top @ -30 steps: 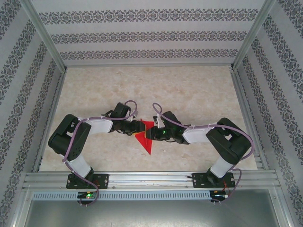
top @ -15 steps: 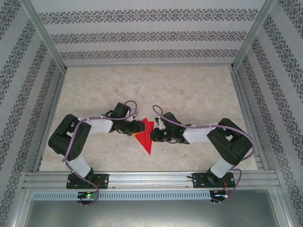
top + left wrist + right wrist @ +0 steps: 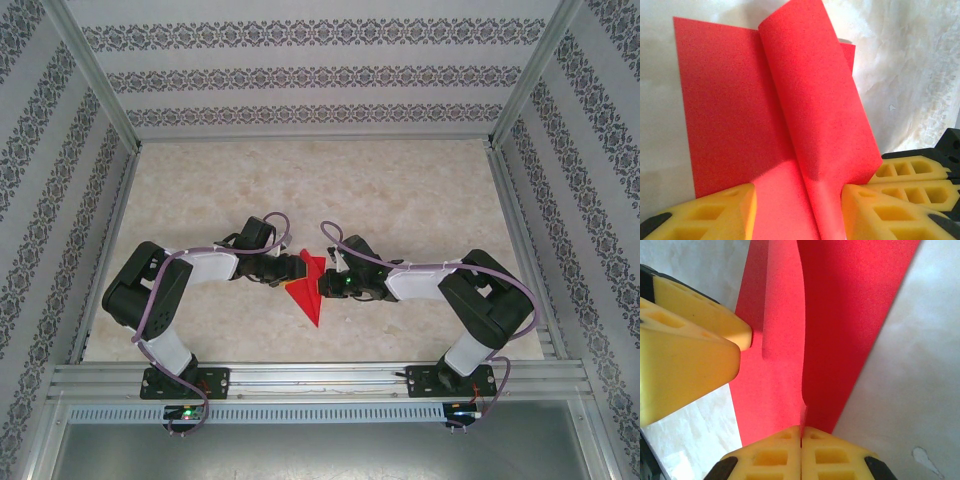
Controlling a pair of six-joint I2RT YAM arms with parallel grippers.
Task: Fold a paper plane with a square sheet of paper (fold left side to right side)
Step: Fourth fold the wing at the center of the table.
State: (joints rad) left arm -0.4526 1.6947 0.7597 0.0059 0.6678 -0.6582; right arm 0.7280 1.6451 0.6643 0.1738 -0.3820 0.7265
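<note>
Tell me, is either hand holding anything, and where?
The right hand pinches the folded red paper by its raised flap's edge; the left hand is open.

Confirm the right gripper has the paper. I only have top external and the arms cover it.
Observer: Yes. In the right wrist view the right gripper is shut, with a thin edge of the red paper caught in the seam between its fingers.
Operator: Left gripper?
Observer: Open. In the left wrist view the left gripper has one finger on each side of the paper.
Operator: Fold flat?
Observer: No. The flap stands up off the lower layer in a rounded curl and is not pressed down.
</note>
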